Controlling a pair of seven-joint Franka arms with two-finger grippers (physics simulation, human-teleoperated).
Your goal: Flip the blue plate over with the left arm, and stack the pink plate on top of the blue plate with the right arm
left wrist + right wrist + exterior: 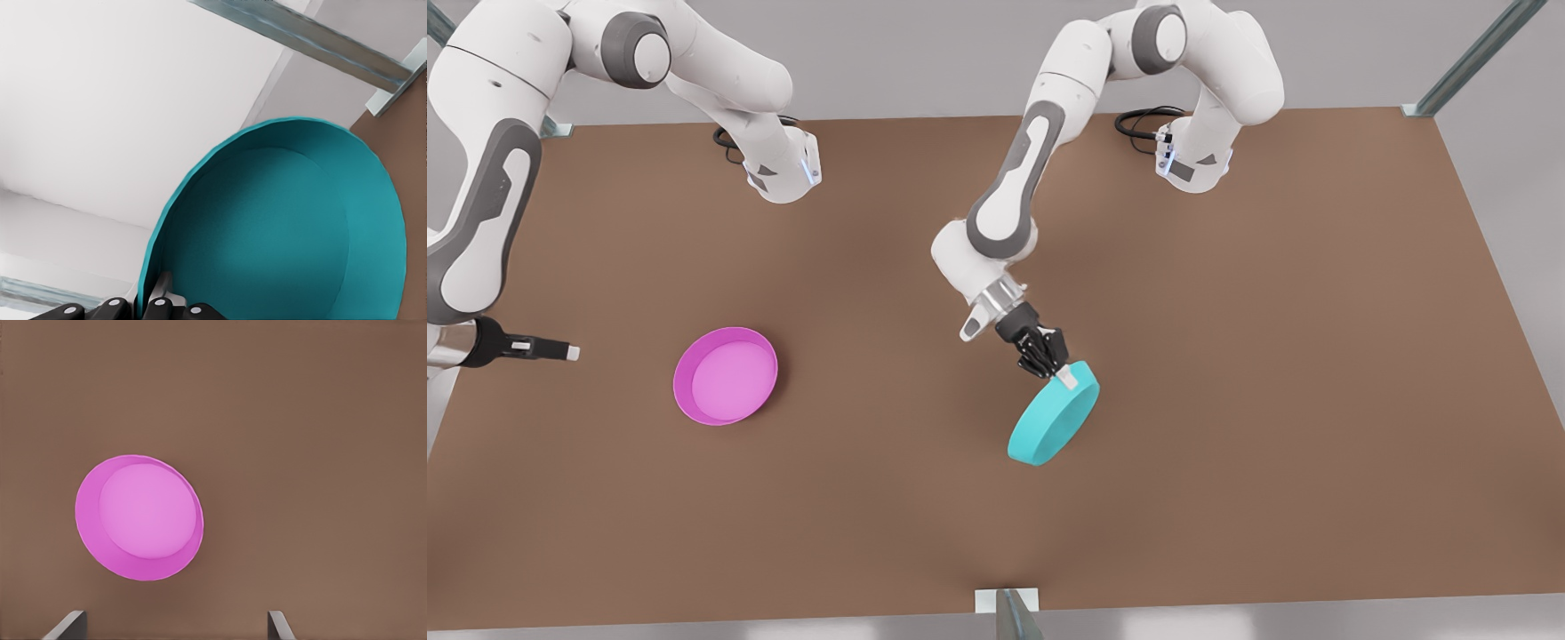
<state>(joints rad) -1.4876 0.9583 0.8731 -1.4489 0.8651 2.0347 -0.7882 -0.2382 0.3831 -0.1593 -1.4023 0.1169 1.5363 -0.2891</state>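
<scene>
Black two-finger left gripper was clamped on the rim of the round, glossy turquoise plastic plate, tilted with its underside up. At nine o'clock of it lay the round magenta-pink plate, upright on the brown table. The right gripper, fingers spread and empty, waited above it.

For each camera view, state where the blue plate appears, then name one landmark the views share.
Front view: blue plate tilted on edge, right of centre, rim pinched by the left gripper.
Left wrist view: its hollow inside faces the camera.
Right wrist view: not in it.
Shared landmark: the brown table, seen in all three.
</scene>
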